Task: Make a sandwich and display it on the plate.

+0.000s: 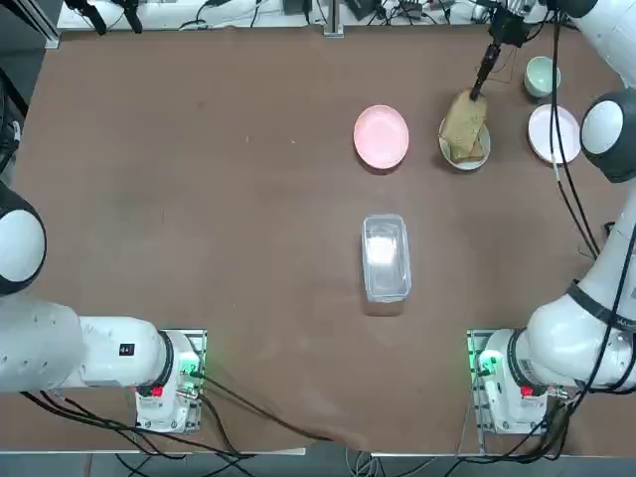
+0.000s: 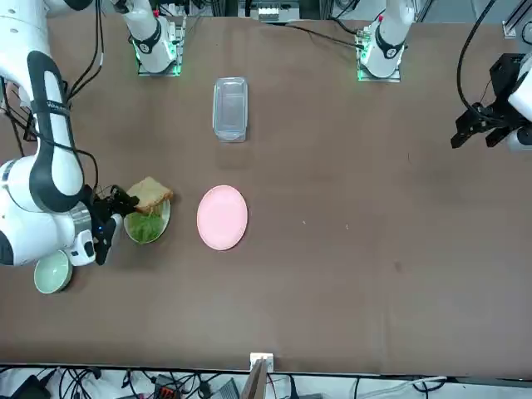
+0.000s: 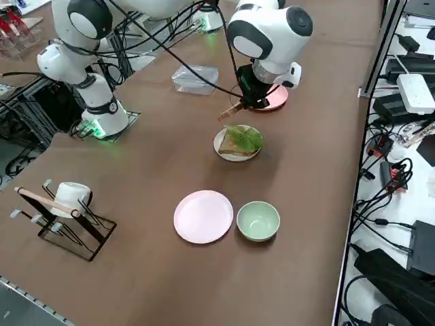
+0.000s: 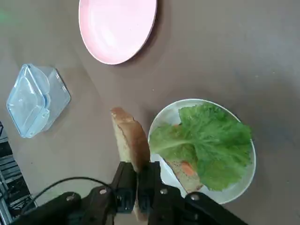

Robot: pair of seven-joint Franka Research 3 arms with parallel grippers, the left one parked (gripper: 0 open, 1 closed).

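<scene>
- The right gripper (image 4: pixel 137 187) is clamped on 1 toasted bread slice (image 4: pixel 131 143), pinching its edge between both fingers (image 4: pixel 123 185); the slice stands on edge in the wrist view.
- The gripper (image 1: pixel 484 72) hangs near the table's far edge, toward its right corner, just beyond the plate (image 1: pixel 444 149).
- In the top view the held slice (image 1: pixel 464 121) slants over the plate and hides most of what lies on it.
- The small white plate (image 4: pixel 237 187) carries the open half of the sandwich (image 4: pixel 206 150): 1 bottom bread slice with green lettuce leaves (image 4: pixel 211 140) spread over it and a small orange bit (image 4: pixel 186 168) showing on the bread.
- The held slice is beside and above the lettuce, not lying flat on it; whether its lower edge touches the plate cannot be told.
- A pink plate (image 1: pixel 382 136) sits just to the left of the white one, toward the middle of the far edge.
- A clear plastic container (image 1: pixel 386 256) lies near the table's centre, well apart from both plates.
- A second plain plate (image 1: pixel 550 133) and a pale green bowl (image 1: pixel 541 76) sit by the right edge near the far right corner.
- In the side view, a small rack (image 3: pixel 64 221) holding a white cup (image 3: pixel 68 197) stands to the left of them.
</scene>
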